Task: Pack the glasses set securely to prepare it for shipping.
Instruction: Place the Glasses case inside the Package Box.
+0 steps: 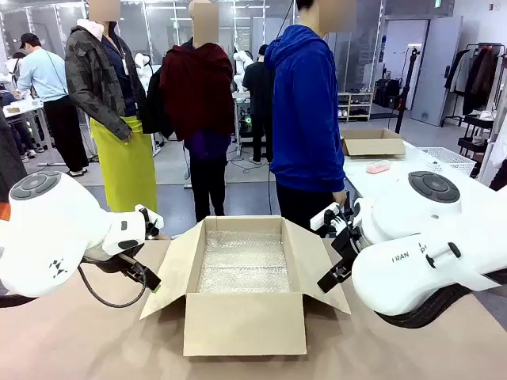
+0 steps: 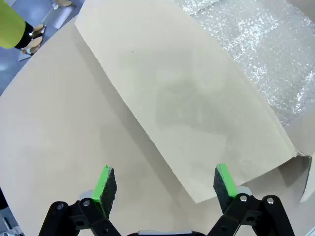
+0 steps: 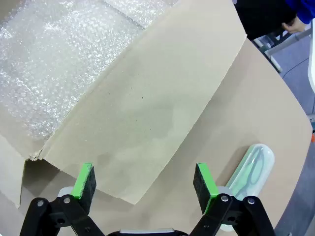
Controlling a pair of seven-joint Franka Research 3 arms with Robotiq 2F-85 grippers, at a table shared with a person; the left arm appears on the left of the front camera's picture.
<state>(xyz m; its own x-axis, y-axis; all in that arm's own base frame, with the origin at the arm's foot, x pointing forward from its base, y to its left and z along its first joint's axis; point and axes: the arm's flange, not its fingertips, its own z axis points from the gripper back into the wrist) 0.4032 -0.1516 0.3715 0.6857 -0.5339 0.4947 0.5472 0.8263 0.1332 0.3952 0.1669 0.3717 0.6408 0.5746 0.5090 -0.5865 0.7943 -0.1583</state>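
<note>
The mint green case (image 3: 253, 172) lies on the brown table just beyond the box's right flap (image 3: 147, 113), close beside my right gripper's finger (image 3: 204, 184). My right gripper (image 3: 142, 177) is open over that flap with nothing between its pads; in the front view it (image 1: 331, 279) hangs at the box's right side. My left gripper (image 2: 165, 179) is open too, above the left flap's (image 2: 187, 98) corner and bare table, and sits at the box's left side (image 1: 152, 281) in the front view. A small pink oblong thing (image 1: 379, 167) lies on the white table behind; I cannot tell if it is the pink case.
An open cardboard box (image 1: 244, 321) stands mid-table, all flaps spread, with bubble wrap (image 1: 242, 265) lining its bottom. A person in a blue hoodie (image 1: 305, 111) stands at the far side. Another cardboard box (image 1: 372, 142) rests on the white table at back right.
</note>
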